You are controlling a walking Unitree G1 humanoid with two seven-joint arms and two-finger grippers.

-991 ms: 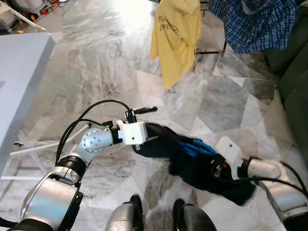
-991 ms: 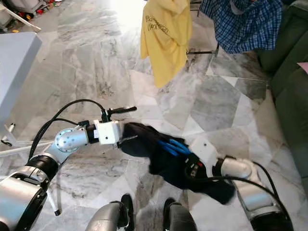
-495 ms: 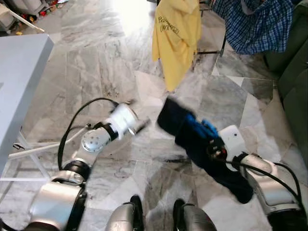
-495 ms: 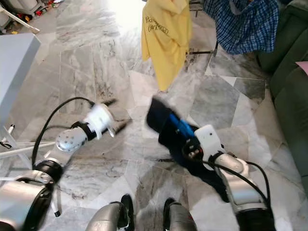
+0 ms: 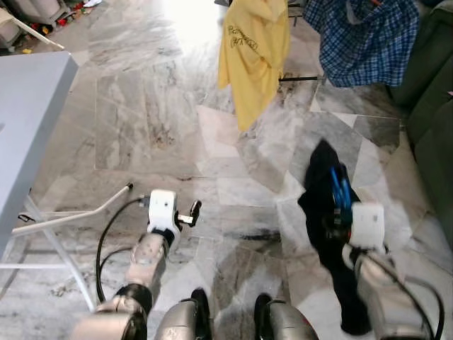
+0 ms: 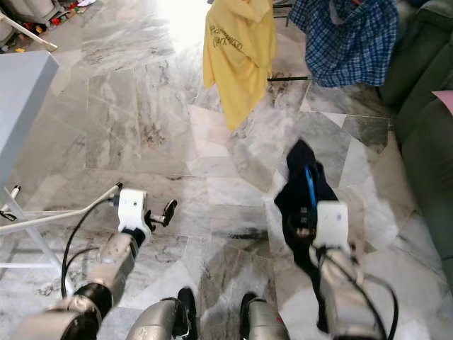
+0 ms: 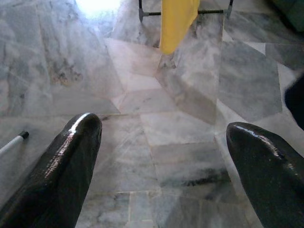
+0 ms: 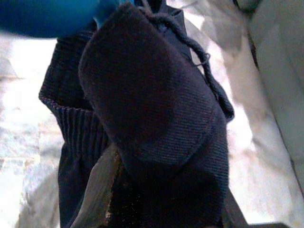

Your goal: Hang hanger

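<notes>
my right jaws (image 5: pixel 338 212) grip the blue hanger (image 5: pixel 337 190) with the dark garment (image 5: pixel 327 227) draped on it, held out toward the blue plaid shirt so that i can carry it there. my left jaws (image 7: pixel 164 156) are spread apart, empty.

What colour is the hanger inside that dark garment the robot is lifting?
Bright blue. The hanger shows best in the left eye view, poking out of the dark garment.

Left gripper (image 7: pixel 161 156): 2 black fingers (image 7: pixel 57 175) spread wide above grey marble floor (image 7: pixel 142 95). Yellow garment (image 7: pixel 178 21) hangs ahead.
</notes>
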